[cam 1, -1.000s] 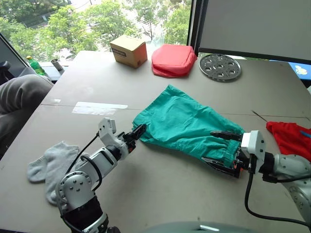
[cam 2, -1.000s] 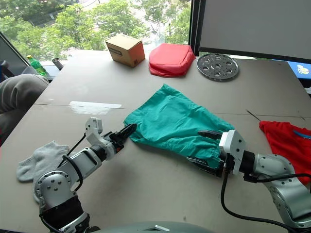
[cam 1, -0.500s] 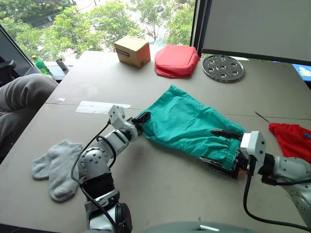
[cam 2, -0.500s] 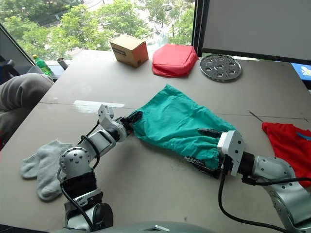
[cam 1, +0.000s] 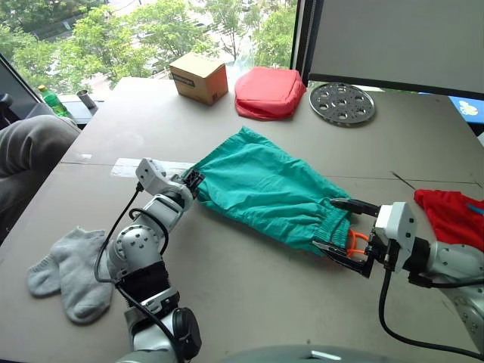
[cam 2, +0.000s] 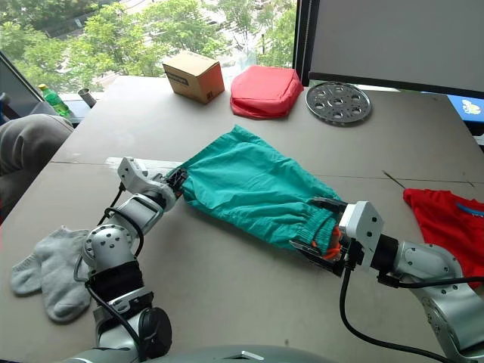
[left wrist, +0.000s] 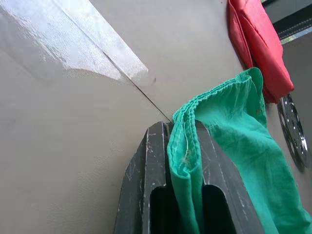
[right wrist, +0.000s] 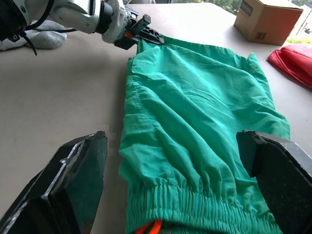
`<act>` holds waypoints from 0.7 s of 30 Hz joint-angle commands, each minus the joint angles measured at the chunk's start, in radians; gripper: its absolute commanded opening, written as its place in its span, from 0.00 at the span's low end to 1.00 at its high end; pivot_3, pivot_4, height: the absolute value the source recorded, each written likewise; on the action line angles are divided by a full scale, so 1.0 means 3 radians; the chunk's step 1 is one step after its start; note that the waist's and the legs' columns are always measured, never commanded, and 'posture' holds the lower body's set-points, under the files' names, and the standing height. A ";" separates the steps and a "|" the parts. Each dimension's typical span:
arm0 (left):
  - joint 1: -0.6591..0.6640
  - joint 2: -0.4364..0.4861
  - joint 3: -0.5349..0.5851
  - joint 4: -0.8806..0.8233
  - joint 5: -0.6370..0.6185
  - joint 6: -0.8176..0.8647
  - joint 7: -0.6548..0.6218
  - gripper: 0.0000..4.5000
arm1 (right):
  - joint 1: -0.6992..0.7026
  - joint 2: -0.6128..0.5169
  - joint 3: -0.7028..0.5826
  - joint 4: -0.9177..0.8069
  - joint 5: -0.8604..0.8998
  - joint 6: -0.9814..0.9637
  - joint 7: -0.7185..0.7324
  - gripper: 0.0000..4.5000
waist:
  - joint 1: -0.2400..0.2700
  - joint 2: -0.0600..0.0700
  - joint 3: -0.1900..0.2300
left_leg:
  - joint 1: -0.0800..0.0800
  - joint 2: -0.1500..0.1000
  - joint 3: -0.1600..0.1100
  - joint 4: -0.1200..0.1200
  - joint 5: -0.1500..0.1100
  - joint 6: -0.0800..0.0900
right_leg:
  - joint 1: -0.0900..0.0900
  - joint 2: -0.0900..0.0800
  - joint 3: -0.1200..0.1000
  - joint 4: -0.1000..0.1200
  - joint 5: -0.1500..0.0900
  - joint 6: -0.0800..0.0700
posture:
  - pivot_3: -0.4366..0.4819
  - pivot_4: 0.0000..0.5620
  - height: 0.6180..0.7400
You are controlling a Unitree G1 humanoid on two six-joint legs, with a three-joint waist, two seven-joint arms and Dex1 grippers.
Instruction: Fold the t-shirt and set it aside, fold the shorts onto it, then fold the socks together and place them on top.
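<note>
Two hands: left hand (left wrist: 183, 161) pinches shorts (cam 1: 261, 189) hem; right hand (cam 1: 342, 234) open around waistband.

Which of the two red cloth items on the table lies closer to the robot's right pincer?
The t-shirt, flat at the table's right edge beside the right pincer; the puffy red pouch sits far back near the cardboard box.

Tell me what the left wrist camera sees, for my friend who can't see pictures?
The left gripper is shut on the hemmed edge of the teal shorts, which bunch up between its two black fingers. Beyond lies the bare grey table, and at the far edge a red pouch.
</note>
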 commanded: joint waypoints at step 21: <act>-0.0375 0.1335 -0.2151 -0.1022 0.0186 0.0250 -0.2559 0.01 | 0.0358 0.0000 -0.0389 0.0011 -0.0081 -0.0259 -0.0030 1.00 | -0.0027 0.0006 0.0016 | -0.0004 -0.0005 0.0006 -0.0010 -0.0001 -0.0003 | 0.0000 -0.0002 0.0005 -0.0016 0.0000 0.0002 | 0.48 0.27 0.99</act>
